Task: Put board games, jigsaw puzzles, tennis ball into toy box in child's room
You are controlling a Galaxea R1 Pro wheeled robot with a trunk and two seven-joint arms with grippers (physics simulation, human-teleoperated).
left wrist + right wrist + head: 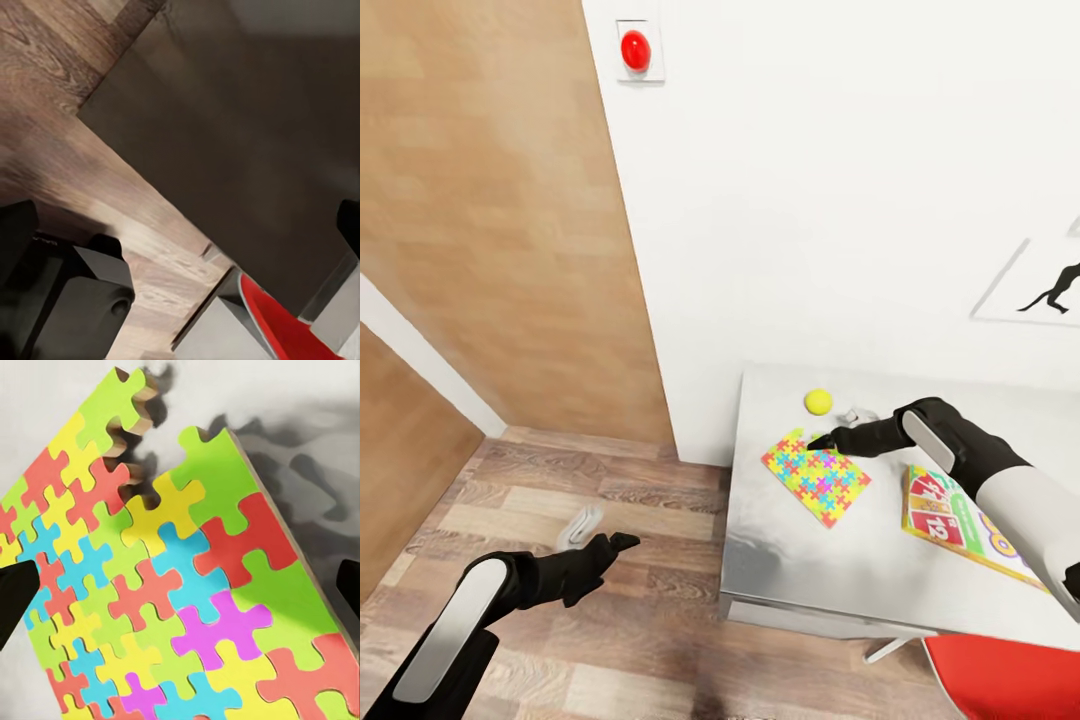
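While the right claw [822, 440] hovers spread wide over the jigsaw puzzle [817, 477] lying flat on the bench [800, 570], it should drop lower and pinch one raised edge squarely.

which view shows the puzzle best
The right wrist view: the puzzle is close up, many pieces and a gap at one edge clear. The head view shows the whole puzzle small on the table, the right claw over its edge.
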